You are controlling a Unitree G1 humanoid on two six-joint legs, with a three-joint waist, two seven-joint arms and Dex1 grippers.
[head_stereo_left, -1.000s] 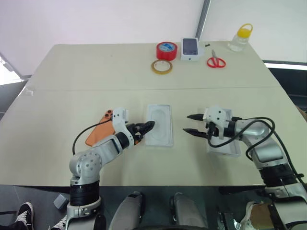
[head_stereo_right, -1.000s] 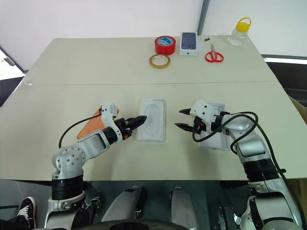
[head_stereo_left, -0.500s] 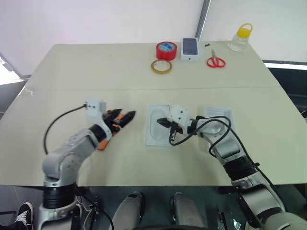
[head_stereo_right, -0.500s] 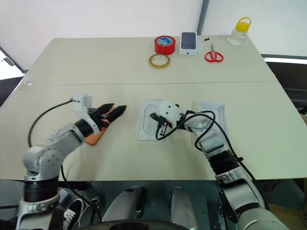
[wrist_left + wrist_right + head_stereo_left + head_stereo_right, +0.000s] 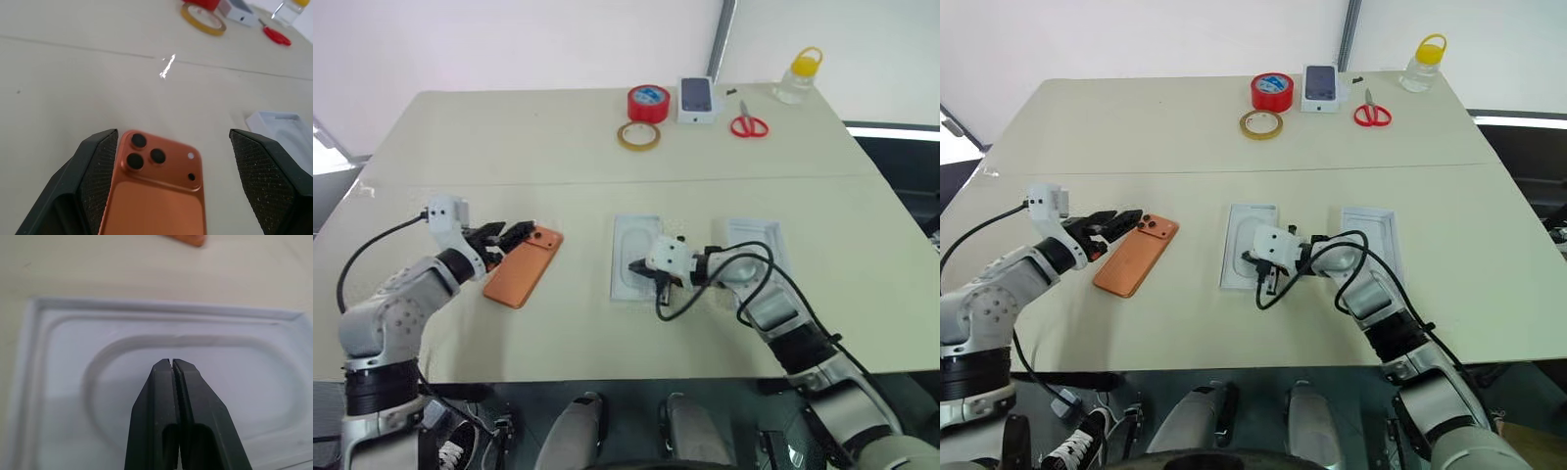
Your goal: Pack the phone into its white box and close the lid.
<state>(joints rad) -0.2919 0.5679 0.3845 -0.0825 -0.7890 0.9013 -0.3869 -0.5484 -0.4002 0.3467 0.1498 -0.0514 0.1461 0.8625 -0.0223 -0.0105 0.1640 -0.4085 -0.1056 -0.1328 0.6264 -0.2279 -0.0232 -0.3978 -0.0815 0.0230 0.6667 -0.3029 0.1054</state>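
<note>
Nearest you, your right gripper (image 5: pixel 638 266) has swung in from the right and now sits over the middle tray, a shallow white rectangular tray with a rounded outline pressed into its floor (image 5: pixel 634 243). Its black fingers (image 5: pixel 171 396) have shut and stand tight together with nothing visible between them. The right wrist view has the tips low over the tray's floor; I cannot tell whether they touch it, or whether that rounded shape is a loose insert sheet.

To the left, your left gripper (image 5: pixel 1114 222) has pulled away from the middle tray and out to the left. That uncovers the flat orange smartphone with three dark lenses in one corner (image 5: pixel 522 266), which lies face down and aslant on the beige counter (image 5: pixel 509 147), well apart from both trays. The left fingers (image 5: pixel 93 171) are wide apart, one either side of the lens end, not closed on it.

Right of the middle tray lies a second shallow white tray (image 5: pixel 756 245), partly covered by the right arm. So the phone is not yet packed and no lid is on. You look set to grip the phone next, while the right hand moves on left past the tray.

Along the far edge stand a red tape roll (image 5: pixel 648 102), a tan tape ring (image 5: pixel 637 136), a small white box picturing a dark phone (image 5: pixel 698 99), red-handled scissors (image 5: pixel 748 125) and a clear bottle with a yellow cap (image 5: pixel 797 76).
</note>
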